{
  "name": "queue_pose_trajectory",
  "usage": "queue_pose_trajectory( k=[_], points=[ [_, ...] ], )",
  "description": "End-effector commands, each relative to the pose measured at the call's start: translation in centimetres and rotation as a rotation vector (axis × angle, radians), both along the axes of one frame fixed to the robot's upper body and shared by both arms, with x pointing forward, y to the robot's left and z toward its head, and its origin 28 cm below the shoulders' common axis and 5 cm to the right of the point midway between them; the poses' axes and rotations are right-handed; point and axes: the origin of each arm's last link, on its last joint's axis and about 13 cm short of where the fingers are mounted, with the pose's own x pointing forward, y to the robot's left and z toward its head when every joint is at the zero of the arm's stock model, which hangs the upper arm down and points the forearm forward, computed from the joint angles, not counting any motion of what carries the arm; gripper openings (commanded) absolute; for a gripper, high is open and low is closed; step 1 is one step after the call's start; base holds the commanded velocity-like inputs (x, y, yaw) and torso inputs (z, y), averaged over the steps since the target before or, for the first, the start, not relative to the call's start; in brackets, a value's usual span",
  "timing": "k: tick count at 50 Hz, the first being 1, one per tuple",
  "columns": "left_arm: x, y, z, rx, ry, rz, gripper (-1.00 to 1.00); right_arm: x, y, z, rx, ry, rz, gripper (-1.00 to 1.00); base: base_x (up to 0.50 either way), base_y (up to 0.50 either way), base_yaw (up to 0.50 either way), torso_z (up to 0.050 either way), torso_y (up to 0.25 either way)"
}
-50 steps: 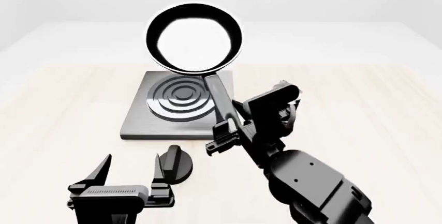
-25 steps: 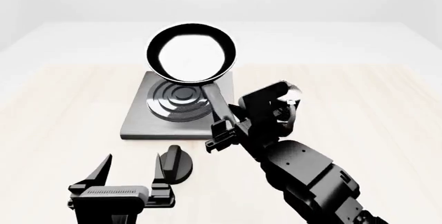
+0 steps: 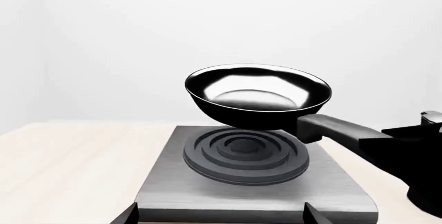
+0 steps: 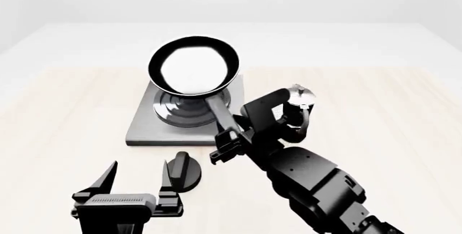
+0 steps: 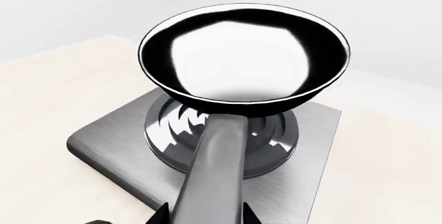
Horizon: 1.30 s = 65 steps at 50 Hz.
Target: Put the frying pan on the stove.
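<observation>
The frying pan (image 4: 193,71) (image 3: 257,95) (image 5: 243,58), glossy black with a pale reflecting inside, hangs a little above the ringed burner of the stove (image 4: 144,128) (image 3: 165,182) (image 5: 103,141). In the left wrist view a gap shows between the pan's bottom and the rings. My right gripper (image 4: 229,136) (image 5: 206,216) is shut on the pan's long handle (image 4: 222,112) (image 5: 214,172), a finger on each side. My left gripper (image 4: 137,180) (image 3: 221,219) stands open near the table's front, in front of the stove, holding nothing.
A small round black knob (image 4: 186,172) lies on the light wooden table (image 4: 65,109) just right of the left gripper's fingers and in front of the stove. The table ends at a pale back edge.
The right arm has drawn the pan back toward me and down, from beyond the stove's far edge to directly over the burner rings. The left gripper has not moved.
</observation>
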Motion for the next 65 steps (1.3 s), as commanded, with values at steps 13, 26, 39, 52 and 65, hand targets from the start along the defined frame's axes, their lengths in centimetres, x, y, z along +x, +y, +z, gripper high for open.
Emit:
queue_pose_trajectory(
  k=[13, 26, 39, 52, 65],
  points=[
    [0.0, 0.1, 0.1, -0.003, -0.001, 0.005, 1.0, 0.9, 0.6, 0.8, -0.006, -0.067, -0.003, -1.0, 0.0, 0.0, 0.0, 0.0, 0.002],
    [0.0, 0.1, 0.1, -0.001, -0.002, 0.006, 1.0, 1.0, 0.7, 0.3, -0.012, -0.059, -0.004, -1.0, 0.0, 0.0, 0.0, 0.001, 0.002],
    [0.0, 0.1, 0.0, 0.003, -0.002, 0.008, 1.0, 1.1, 0.7, -0.4, -0.012, -0.05, -0.005, -1.0, 0.0, 0.0, 0.0, 0.001, 0.002],
    [0.0, 0.2, 0.2, -0.001, -0.006, 0.01, 1.0, 1.3, 0.8, -0.4, -0.021, -0.045, 0.002, -1.0, 0.0, 0.0, 0.0, 0.0, 0.002],
    [-0.1, 0.2, 0.2, 0.002, -0.01, 0.01, 1.0, 1.5, 0.7, -0.4, -0.031, -0.023, -0.007, 1.0, 0.0, 0.0, 0.0, 0.001, 0.002]
  ],
)
